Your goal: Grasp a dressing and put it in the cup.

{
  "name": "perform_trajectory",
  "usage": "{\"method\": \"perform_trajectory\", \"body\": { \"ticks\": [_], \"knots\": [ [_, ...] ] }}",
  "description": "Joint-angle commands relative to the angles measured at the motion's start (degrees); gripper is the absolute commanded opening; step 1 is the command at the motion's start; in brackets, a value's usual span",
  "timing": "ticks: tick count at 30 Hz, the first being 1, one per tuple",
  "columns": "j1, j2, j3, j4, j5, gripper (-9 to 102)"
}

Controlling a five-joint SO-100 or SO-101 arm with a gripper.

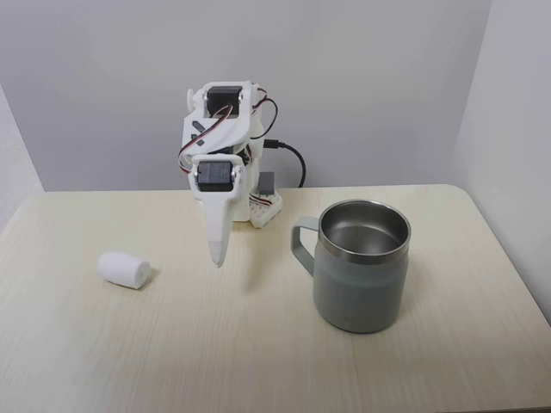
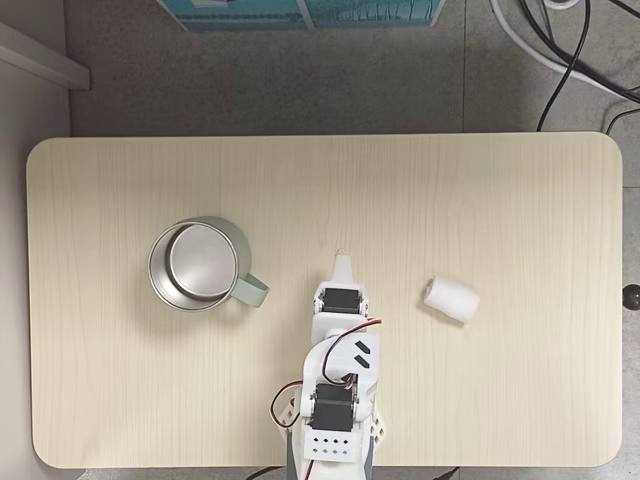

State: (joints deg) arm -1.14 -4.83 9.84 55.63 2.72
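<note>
The dressing, a small white soft roll, lies on its side on the table, at the left in a fixed view from the front and right of the arm from above. The cup, a grey-green mug with a steel inside, stands upright and holds nothing, its handle turned toward the arm. My white gripper hangs between them, pointing down just above the table, its jaws together with nothing in them. It touches neither the dressing nor the cup.
The arm's base is fixed at the table's edge, with a black cable behind it. The pale wooden table has rounded corners; grey floor and cables lie beyond it.
</note>
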Motion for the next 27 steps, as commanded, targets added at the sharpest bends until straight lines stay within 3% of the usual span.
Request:
{"method": "perform_trajectory", "body": {
  "ticks": [1, 27],
  "knots": [
    [0.3, -0.1, 0.2, -0.8, -2.5, 0],
    [2.4, -0.1, 3.4, -2.5, -3.4, 0]
  ]
}}
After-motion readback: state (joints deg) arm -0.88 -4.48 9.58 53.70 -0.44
